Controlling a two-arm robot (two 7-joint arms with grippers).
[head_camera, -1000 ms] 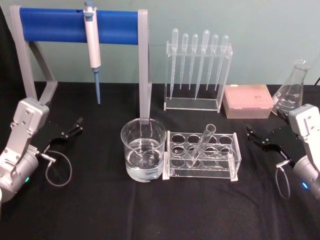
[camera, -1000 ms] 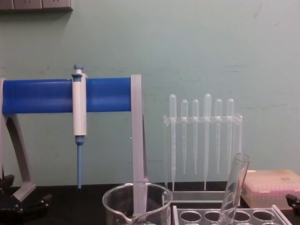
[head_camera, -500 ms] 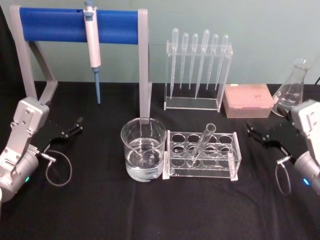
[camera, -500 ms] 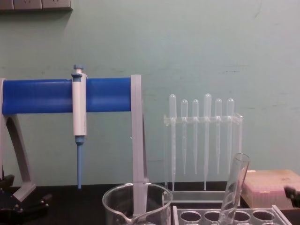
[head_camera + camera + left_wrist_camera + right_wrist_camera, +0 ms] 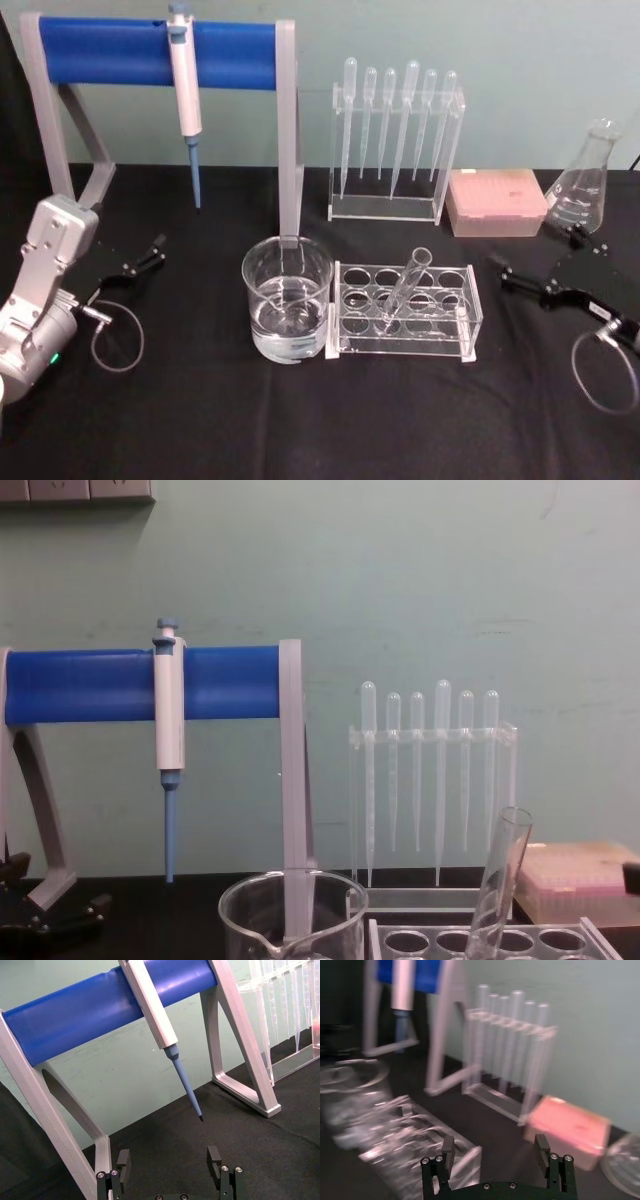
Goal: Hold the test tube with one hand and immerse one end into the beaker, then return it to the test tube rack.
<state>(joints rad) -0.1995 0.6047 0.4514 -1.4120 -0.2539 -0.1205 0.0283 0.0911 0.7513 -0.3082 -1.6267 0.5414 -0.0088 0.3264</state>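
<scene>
Head view: tube (image 5: pixel 404 287), right tool (image 5: pixel 538 253) apart

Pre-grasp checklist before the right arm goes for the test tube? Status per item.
1. Test tube seated in test tube rack, leaning, rim exposed: ok.
2. Right gripper open: ok.
3. Right gripper at the tube: not ok, it sits apart, right of the rack.
4. Beaker holds liquid, just left of the rack: ok.
5. Left gripper parked open at far left: ok.
</scene>
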